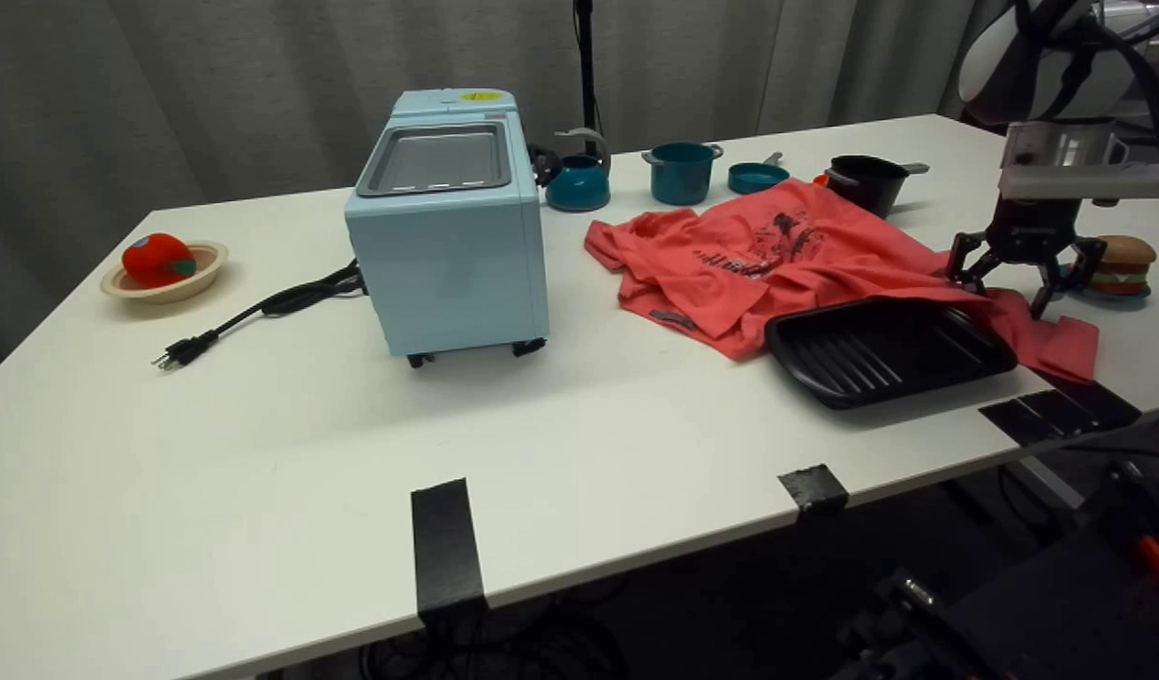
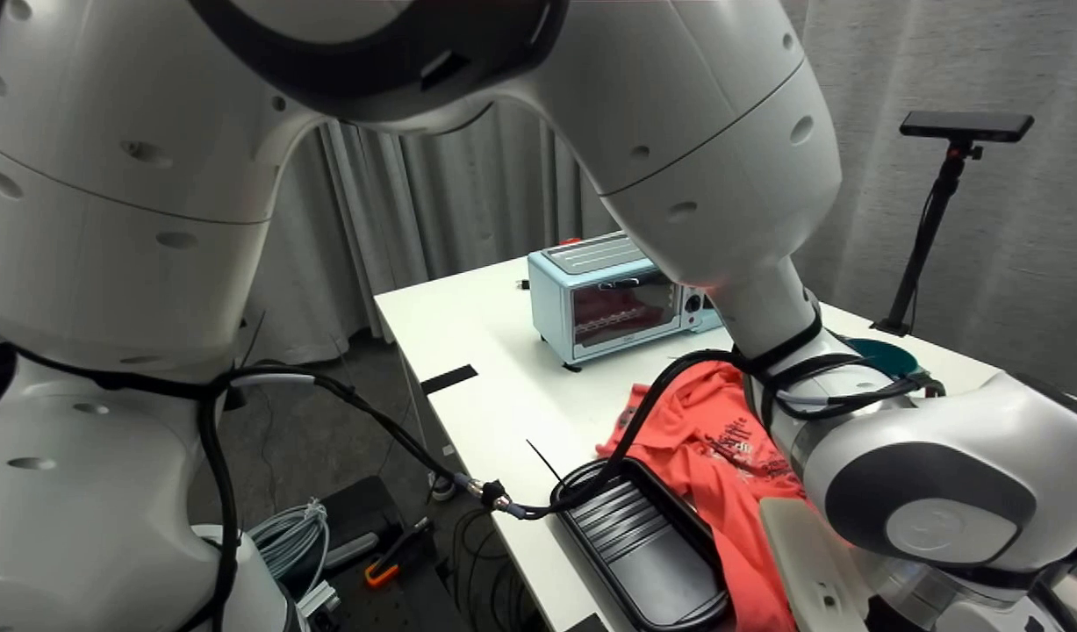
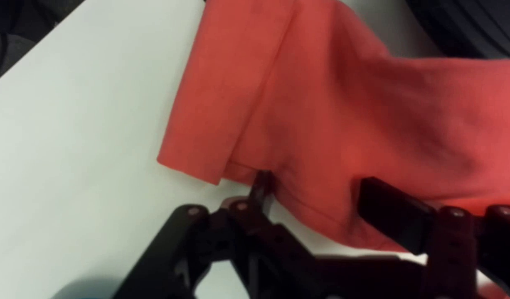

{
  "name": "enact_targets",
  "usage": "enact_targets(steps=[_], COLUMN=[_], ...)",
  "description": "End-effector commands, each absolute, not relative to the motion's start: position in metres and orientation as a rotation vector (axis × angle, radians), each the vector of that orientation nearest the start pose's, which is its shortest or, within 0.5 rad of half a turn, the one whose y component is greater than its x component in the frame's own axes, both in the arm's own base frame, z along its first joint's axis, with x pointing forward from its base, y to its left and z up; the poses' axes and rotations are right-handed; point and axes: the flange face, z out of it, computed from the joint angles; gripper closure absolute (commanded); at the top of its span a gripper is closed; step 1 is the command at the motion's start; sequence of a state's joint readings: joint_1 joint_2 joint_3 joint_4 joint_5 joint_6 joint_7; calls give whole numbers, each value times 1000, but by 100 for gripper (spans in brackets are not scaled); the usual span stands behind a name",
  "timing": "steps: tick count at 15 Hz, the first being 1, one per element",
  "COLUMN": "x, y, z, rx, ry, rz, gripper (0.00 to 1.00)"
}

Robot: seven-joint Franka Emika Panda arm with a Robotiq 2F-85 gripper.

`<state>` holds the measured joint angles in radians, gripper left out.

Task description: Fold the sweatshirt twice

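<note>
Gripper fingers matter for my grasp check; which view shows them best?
Wrist view: both fingers show large, apart, at the edge of the sweatshirt. The exterior views show them smaller or not at all.

Sweatshirt print (image 1: 783, 234), yellow label (image 1: 482, 96) on toaster oven (image 1: 451, 269): unreadable.

Diffuse light leaves the desk (image 1: 598, 434) bright in an exterior view, with deep gloom towards five o'clock. In the wrist view the dark tool (image 3: 317, 187), at six o'clock, is blurred; the sweatshirt (image 3: 321, 108) looks slightly out of focus.
</note>
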<state>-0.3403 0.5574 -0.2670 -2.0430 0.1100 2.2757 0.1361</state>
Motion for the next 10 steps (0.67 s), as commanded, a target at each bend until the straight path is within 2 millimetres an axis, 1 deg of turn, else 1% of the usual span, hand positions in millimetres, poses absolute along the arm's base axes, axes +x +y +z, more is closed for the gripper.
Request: enact_targets(steps=[1, 2, 3, 4, 5, 7, 10], x=[464, 464, 464, 465, 467, 476, 495], y=[-329, -329, -329, -326, -323, -313, -288], z=[150, 154, 160, 169, 177, 200, 246], rx=[-2806, -2806, -2806, -2810, -2814, -2824, -2817], ry=[1265, 1266, 1258, 1242, 1230, 1181, 1087], rz=[453, 450, 439, 420, 399, 336, 218], gripper=[74, 81, 90, 97, 100, 100, 99])
